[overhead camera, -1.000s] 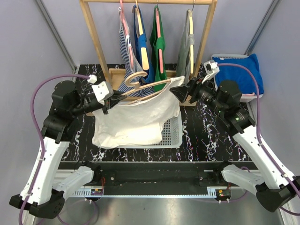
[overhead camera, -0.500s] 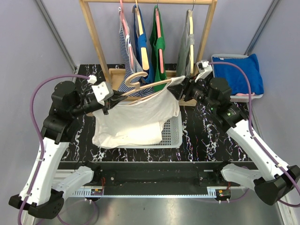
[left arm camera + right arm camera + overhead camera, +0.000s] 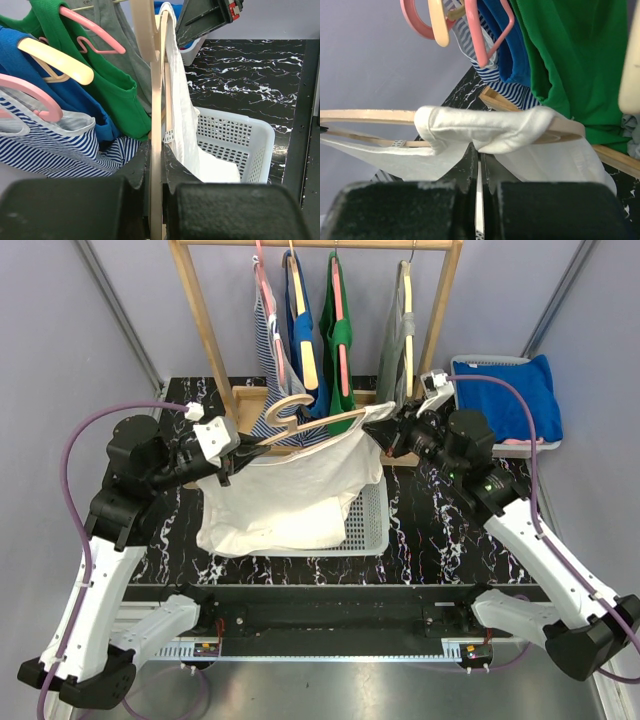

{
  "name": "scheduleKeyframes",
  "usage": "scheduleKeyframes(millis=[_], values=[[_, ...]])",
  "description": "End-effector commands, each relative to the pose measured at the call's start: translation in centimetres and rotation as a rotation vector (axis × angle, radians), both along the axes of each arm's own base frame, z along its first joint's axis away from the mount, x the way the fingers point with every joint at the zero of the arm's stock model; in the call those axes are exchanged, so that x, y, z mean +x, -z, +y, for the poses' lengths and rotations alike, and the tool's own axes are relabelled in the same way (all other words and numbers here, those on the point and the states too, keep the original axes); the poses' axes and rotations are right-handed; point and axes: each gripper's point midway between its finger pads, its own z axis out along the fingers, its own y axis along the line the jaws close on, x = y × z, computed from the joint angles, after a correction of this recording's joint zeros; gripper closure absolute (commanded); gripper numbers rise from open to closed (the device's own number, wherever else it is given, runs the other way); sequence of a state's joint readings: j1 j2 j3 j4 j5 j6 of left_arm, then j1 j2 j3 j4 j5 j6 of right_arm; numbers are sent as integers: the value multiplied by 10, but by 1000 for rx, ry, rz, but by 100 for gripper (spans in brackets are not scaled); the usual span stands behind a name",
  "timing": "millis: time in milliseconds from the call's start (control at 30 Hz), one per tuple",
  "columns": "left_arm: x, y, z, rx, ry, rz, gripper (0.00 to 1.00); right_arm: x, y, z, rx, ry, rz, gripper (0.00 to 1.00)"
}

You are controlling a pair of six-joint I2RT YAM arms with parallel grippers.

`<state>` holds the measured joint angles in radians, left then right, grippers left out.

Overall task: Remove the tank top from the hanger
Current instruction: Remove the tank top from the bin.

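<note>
Behind both sets of jaws stands a wooden rack [image 3: 205,330] crowded with a striped top [image 3: 55,145], a blue top [image 3: 45,95], a green top [image 3: 570,55] and a grey top [image 3: 395,340], all on pink or cream hangers. They hang just beyond the right jaws and to the side of the left jaws, close against the work. Below and between the two sets of jaws a white basket [image 3: 250,135] sits on the black marbled table [image 3: 250,65]. A blue cloth [image 3: 510,390] lies in a bin well behind the right jaws.

The left jaws are closed on one end of the wooden hanger [image 3: 315,425] and hold it roughly level. The tank top [image 3: 290,490] is white and hangs from that hanger between the two sets of jaws, its body draping into the basket and over its near wall. Its strap [image 3: 490,130] is bunched over the hanger's far arm, directly above the right jaws, which are clamped shut on the strap's lower fold.

The hanger's gripped end is buried between the left jaws, the other strap is hard to make out, and the cloth covers most of the basket
</note>
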<state>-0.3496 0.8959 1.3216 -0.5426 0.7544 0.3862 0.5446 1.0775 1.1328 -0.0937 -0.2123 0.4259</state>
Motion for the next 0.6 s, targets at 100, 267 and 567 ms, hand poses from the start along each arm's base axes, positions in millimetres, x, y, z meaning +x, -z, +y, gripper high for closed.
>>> scheduleKeyframes(millis=[100, 267, 567], values=[[4, -26, 9, -23, -67, -120, 100, -9, -5, -34, -21, 148, -30, 100], [-6, -15, 27, 20, -142, -160, 100, -13, -2, -70, -51, 305, -17, 100], [-25, -12, 45, 26, -202, -162, 100, 20, 12, -101, -39, 422, 76, 100]])
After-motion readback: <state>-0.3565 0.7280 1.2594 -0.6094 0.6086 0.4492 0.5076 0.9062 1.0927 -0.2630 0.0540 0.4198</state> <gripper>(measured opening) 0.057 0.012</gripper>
